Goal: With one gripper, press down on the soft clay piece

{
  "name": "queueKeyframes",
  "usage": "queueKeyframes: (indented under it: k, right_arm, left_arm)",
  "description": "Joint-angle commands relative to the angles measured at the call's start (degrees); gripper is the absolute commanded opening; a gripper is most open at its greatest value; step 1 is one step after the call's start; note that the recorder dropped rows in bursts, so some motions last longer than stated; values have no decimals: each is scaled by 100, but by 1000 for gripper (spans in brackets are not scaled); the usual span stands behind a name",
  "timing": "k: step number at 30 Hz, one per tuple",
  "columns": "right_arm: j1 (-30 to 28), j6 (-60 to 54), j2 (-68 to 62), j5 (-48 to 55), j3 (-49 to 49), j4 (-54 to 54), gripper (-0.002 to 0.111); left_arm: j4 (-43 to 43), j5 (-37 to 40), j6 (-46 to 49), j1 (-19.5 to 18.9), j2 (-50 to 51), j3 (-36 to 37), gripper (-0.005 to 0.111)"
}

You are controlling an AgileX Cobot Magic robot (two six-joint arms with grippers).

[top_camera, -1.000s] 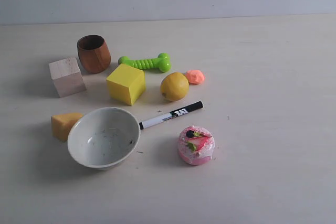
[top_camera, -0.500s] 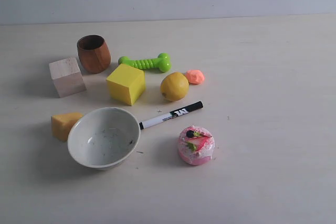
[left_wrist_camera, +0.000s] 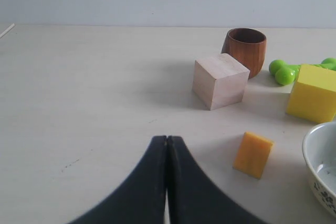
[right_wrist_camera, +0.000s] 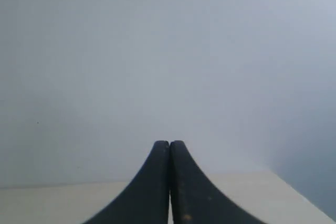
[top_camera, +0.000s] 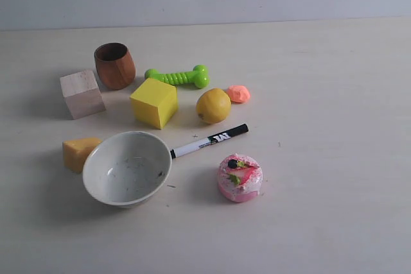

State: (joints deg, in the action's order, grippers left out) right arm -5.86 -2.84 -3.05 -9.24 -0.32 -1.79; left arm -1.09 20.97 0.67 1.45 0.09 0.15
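The soft clay piece (top_camera: pixel 238 94), a small salmon-orange faceted lump, lies on the table just right of the lemon (top_camera: pixel 213 105). Neither arm shows in the exterior view. In the left wrist view my left gripper (left_wrist_camera: pixel 167 139) is shut with nothing in it, hovering over bare table short of the cheese wedge (left_wrist_camera: pixel 253 154). In the right wrist view my right gripper (right_wrist_camera: pixel 169 144) is shut and empty, facing a grey wall beyond the table's far edge. The clay shows in neither wrist view.
Around the clay lie a green dog-bone toy (top_camera: pixel 178 77), a yellow cube (top_camera: pixel 153 102), a marker pen (top_camera: pixel 209 140) and a pink cake (top_camera: pixel 239 178). Farther left are a wooden cup (top_camera: pixel 115 65), a wood block (top_camera: pixel 81 94), a cheese wedge (top_camera: pixel 79 152) and a white bowl (top_camera: pixel 126 167).
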Motion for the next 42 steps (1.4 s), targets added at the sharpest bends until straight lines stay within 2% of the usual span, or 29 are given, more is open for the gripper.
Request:
queueKeyframes:
  k: [1, 3, 8, 11, 16, 19, 21, 24, 28, 30, 31, 34, 38, 42]
  right_arm:
    - [20, -10, 41, -478, 32, 28, 0]
    - [20, 441, 41, -963, 32, -110, 0]
    - [20, 2898, 41, -2508, 32, -209, 0]
    - [20, 2345, 41, -2393, -109, -56, 0]
    - [20, 1479, -176, -489, -1232, -56, 0]
    - [20, 962, -721, 365, -2091, -56, 0]
    - [20, 560, -1612, 1083, -3089, -56, 0]
    - [40, -223, -2500, 1669, -4019, -83, 0]
    - [625, -1414, -3815, 2186, -5154, -852, 0]
    - [1073, -2315, -4645, 2670, -5520, -1637, 0]
    - [1350, -2866, -5159, 2770, -5634, -2204, 0]
    - [1808, -3674, -6317, 2438, -5759, -2736, 0]
    - [1820, -3594, -7204, 1667, -5759, -3093, 0]
    - [1820, -3476, -7396, 1422, -5759, -3250, 0]
  left_arm:
    - [-19, -64, 1, 31, -9, -15, 0]
    - [-19, -64, 1, 31, -9, -15, 0]
    - [-19, -64, 1, 31, -9, -15, 0]
    - [-19, -64, 1, 31, -9, -15, 0]
    - [-19, -64, 1, 31, -9, -15, 0]
    - [-19, -64, 1, 31, -9, -15, 0]
    - [-19, -64, 1, 31, -9, -15, 0]
    - [-19, -64, 1, 31, -9, -15, 0]
    - [-19, -64, 1, 31, -9, -15, 0]
    - [-19, -64, 1, 31, -9, -15, 0]
    - [-19, -64, 1, 31, -9, -15, 0]
    - [-19, -64, 1, 31, -9, -15, 0]
    - [-19, -64, 1, 31, -9, -15, 0]
    - [-19, -64, 1, 31, -9, -15, 0]
